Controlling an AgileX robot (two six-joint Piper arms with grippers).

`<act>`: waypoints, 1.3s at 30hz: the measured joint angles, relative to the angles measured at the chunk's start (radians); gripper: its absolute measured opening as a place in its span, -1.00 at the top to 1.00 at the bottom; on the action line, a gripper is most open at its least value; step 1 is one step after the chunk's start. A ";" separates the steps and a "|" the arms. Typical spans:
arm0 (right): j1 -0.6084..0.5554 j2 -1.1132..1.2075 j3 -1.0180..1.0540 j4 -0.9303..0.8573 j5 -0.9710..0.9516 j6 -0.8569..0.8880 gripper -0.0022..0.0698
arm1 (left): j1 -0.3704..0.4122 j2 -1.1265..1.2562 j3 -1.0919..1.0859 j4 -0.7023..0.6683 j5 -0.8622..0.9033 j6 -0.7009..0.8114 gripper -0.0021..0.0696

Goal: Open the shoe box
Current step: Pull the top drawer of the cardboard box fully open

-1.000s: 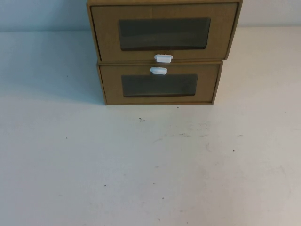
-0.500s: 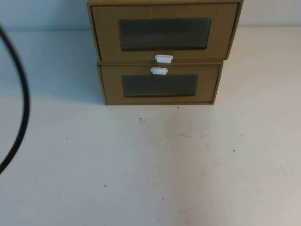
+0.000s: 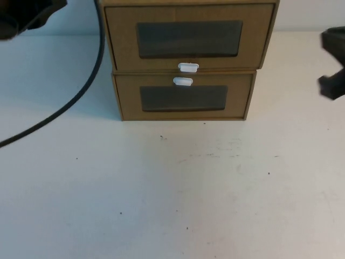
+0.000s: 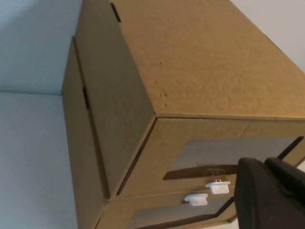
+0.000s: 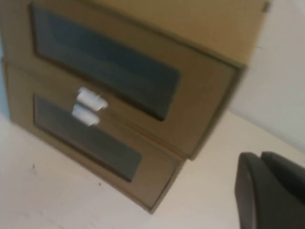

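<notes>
Two brown cardboard shoe boxes with dark windows stand stacked at the back of the table, the upper box [image 3: 188,38] on the lower box [image 3: 183,100]. Both drawer fronts are closed. Each has a small white handle: the upper handle [image 3: 188,67] and the lower handle [image 3: 183,81] sit close together. My left gripper [image 4: 266,164] hovers off the stack's left corner, shut and empty, with both handles [image 4: 218,187] beyond it. My right gripper [image 5: 259,156] is to the right of the stack, shut and empty, and shows dark at the edge [image 3: 333,81].
The white table [image 3: 178,189] stretches bare in front of the boxes. My left arm [image 3: 27,13] sits in the far left corner, and its black cable [image 3: 81,89] sweeps across the table's left side. A pale wall stands behind the stack.
My left arm and its cable have swung into the upper left, closer to the stack. My right gripper has come in at the right edge. The boxes have not moved.
</notes>
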 joint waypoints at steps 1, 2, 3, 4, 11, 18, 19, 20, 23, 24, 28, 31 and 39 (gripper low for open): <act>0.043 0.037 -0.023 -0.051 0.011 -0.029 0.98 | 0.000 0.024 -0.030 -0.006 0.023 0.014 0.96; 0.078 0.068 -0.043 -0.092 0.023 -0.055 0.98 | 0.000 0.048 -0.065 -0.009 0.042 0.031 0.96; 0.122 0.107 -0.066 -0.161 0.037 -0.080 0.98 | 0.000 0.073 -0.102 -0.010 0.068 0.045 0.96; 0.166 0.144 -0.084 -0.229 0.053 -0.107 0.98 | 0.000 0.099 -0.141 -0.010 0.094 0.054 0.96; 0.392 0.294 -0.110 -0.546 0.098 -0.195 0.98 | 0.000 0.255 -0.403 -0.010 0.279 0.079 0.96; 0.451 0.416 -0.175 -0.823 0.144 0.066 0.98 | 0.000 0.357 -0.506 -0.031 0.307 0.089 0.96; 0.462 0.447 -0.202 -0.936 0.204 0.175 0.98 | 0.000 0.369 -0.506 -0.041 0.307 0.097 0.96; 0.473 0.480 -0.224 -1.031 0.260 0.257 0.98 | 0.000 0.378 -0.506 -0.049 0.307 0.104 0.96; 0.509 0.564 -0.272 -1.344 0.410 0.470 0.98 | 0.000 0.414 -0.506 -0.070 0.307 0.141 0.96; 0.520 0.583 -0.278 -1.439 0.420 0.528 0.98 | 0.000 0.424 -0.506 -0.078 0.307 0.149 0.96; 0.575 0.598 -0.280 -1.682 0.290 0.688 0.98 | 0.000 0.444 -0.506 -0.104 0.297 0.178 0.96; 0.608 0.618 -0.284 -1.732 0.253 0.720 0.98 | 0.000 0.446 -0.506 -0.127 0.286 0.224 0.96; 0.564 0.734 -0.290 -1.741 0.366 0.842 0.98 | 0.000 0.460 -0.507 -0.140 0.307 0.276 0.96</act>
